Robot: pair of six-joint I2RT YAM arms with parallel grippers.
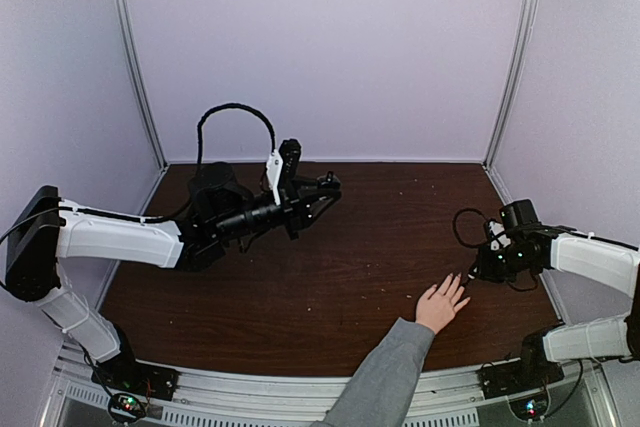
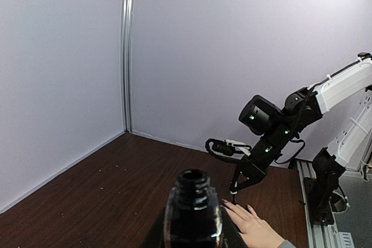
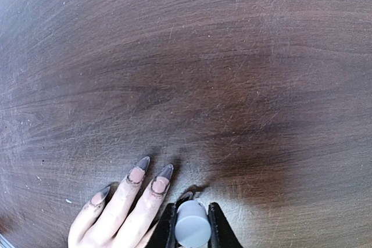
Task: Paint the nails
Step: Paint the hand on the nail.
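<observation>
The long, pointed, pale nails tip spread human fingers, grey-sleeved, flat on the brown wooden tabletop at its near right. The nails are thin, stiff and living, so touch them with the brush tip only, lightly. The right hand pinches a grey cylindrical brush cap just above them. Farther left, the left hand pinches an uncapped dark glass bottle. Its contents cannot be made out.
</observation>
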